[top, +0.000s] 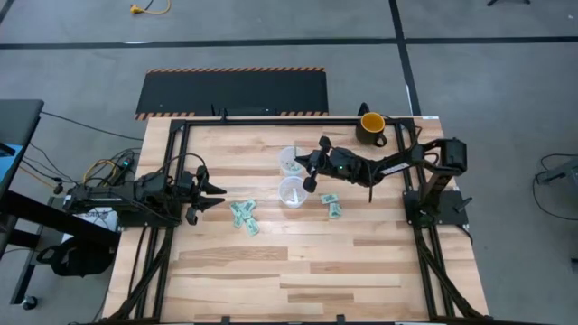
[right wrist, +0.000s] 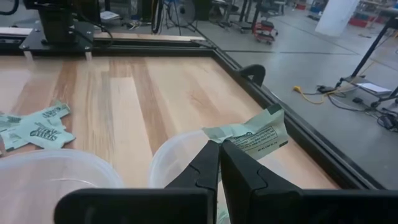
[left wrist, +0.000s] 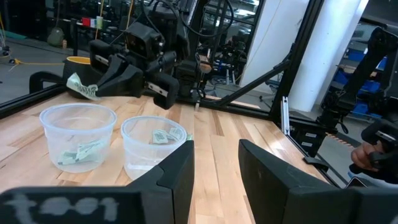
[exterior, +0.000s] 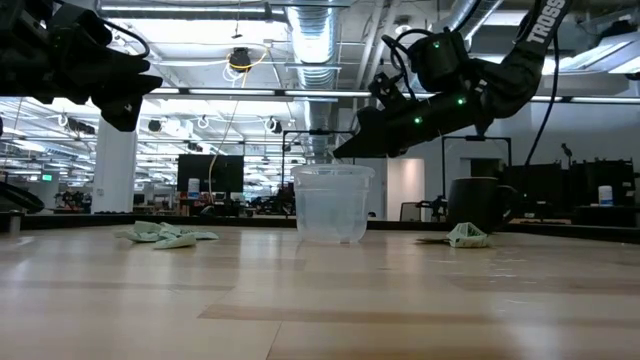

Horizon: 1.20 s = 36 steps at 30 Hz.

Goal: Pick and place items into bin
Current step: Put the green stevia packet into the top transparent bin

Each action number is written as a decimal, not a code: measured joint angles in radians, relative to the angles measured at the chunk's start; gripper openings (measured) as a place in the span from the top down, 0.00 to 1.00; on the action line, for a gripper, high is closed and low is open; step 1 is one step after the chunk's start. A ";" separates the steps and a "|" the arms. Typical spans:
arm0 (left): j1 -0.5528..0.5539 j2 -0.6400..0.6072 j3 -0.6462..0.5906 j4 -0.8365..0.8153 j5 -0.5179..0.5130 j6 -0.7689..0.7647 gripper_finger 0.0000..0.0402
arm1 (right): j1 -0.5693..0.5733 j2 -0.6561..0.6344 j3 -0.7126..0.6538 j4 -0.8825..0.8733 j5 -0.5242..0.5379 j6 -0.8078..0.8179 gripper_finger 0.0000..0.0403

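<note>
High view: right gripper (top: 307,167) reaches across the wooden table (top: 298,271), over the far clear bin; left gripper (top: 217,196) waits beside loose packets (top: 244,217).
Low view: right gripper (exterior: 345,150) above a bin (exterior: 333,203); mug (exterior: 478,204) behind.
Left wrist view: own fingers (left wrist: 261,171) parted, empty.
Right wrist view: fingers (right wrist: 239,171) clamped on a green-and-white packet (right wrist: 252,135) over a bin's rim (right wrist: 171,155).

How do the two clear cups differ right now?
The far cup has the right gripper above it, shut on a packet; the near cup has nothing over it. The near cup stands closer to the left gripper, whose fingers are apart. Both are clear, upright and already hold packets.
</note>
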 joint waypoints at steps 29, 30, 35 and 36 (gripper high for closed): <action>0.000 0.000 0.000 0.000 0.000 0.000 0.72 | 0.002 -0.052 -0.002 -0.042 0.003 -0.008 0.87; 0.000 0.000 0.000 0.000 0.000 0.000 0.72 | 0.002 -0.072 -0.002 -0.067 0.003 -0.008 0.87; 0.000 0.000 0.000 0.000 0.000 0.000 0.72 | 0.013 -0.204 -0.002 -0.241 0.003 -0.008 0.87; 0.000 0.000 0.000 0.000 0.000 0.000 0.72 | 0.015 -0.236 -0.002 -0.288 0.003 -0.008 0.87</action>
